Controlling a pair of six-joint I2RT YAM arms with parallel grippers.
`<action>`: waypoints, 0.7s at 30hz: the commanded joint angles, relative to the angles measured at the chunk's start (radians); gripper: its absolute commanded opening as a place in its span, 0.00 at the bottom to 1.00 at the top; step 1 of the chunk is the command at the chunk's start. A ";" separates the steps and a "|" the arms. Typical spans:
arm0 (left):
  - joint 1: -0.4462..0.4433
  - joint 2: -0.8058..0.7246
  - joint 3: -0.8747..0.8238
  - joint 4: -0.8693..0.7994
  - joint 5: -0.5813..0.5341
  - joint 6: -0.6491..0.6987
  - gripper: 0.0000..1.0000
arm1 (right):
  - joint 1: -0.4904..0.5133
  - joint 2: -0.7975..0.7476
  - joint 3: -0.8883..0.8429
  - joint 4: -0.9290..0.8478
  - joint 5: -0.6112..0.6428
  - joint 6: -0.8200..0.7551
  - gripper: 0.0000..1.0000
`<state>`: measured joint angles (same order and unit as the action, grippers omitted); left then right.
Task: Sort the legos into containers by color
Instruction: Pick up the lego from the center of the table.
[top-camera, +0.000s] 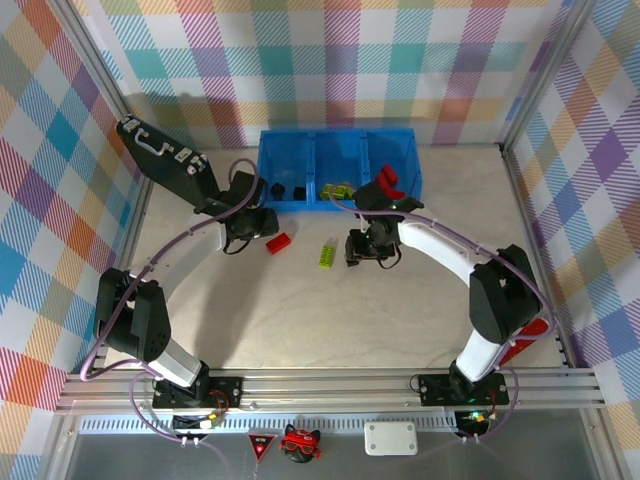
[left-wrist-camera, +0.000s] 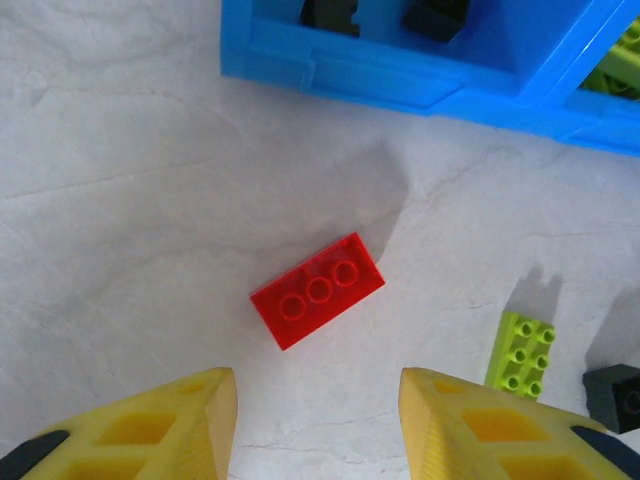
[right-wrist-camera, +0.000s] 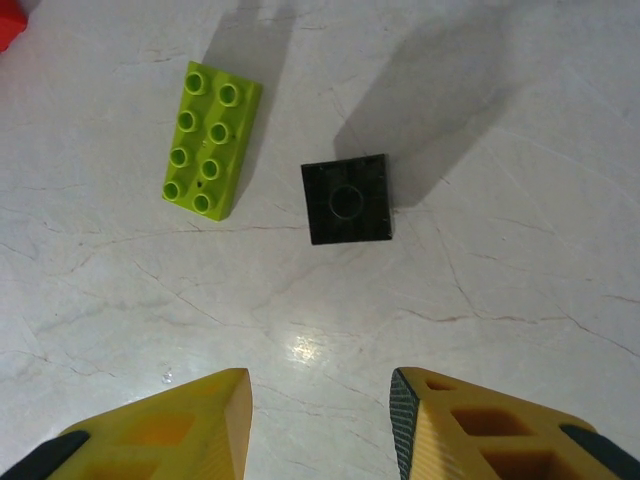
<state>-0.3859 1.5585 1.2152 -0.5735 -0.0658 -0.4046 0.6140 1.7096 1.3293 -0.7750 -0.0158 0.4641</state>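
Bins of blue plastic (left-wrist-camera: 380, 80) part-filled | red studded brick (left-wrist-camera: 318, 290) loose ahead of left fingers (left-wrist-camera: 170, 425) | black brick (right-wrist-camera: 347, 198), lime brick (right-wrist-camera: 211, 138) ahead of right fingers (right-wrist-camera: 480, 430) | both pairs apart, empty

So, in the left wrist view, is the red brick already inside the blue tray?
No, the red brick lies on the table, outside the blue tray.

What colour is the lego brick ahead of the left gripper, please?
The lego brick is red, clearest in left wrist view.
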 joint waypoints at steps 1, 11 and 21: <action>-0.011 -0.012 -0.027 -0.020 0.017 -0.019 0.47 | 0.023 0.042 0.062 -0.013 0.006 0.002 0.43; 0.069 -0.099 -0.142 0.011 0.075 -0.074 0.47 | 0.138 0.269 0.347 -0.066 0.015 -0.109 0.46; 0.211 -0.254 -0.255 -0.040 0.130 -0.066 0.47 | 0.213 0.535 0.691 -0.134 0.016 -0.218 0.64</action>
<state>-0.2054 1.3525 0.9863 -0.5762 0.0296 -0.4603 0.8124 2.1994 1.9469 -0.8574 -0.0002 0.2966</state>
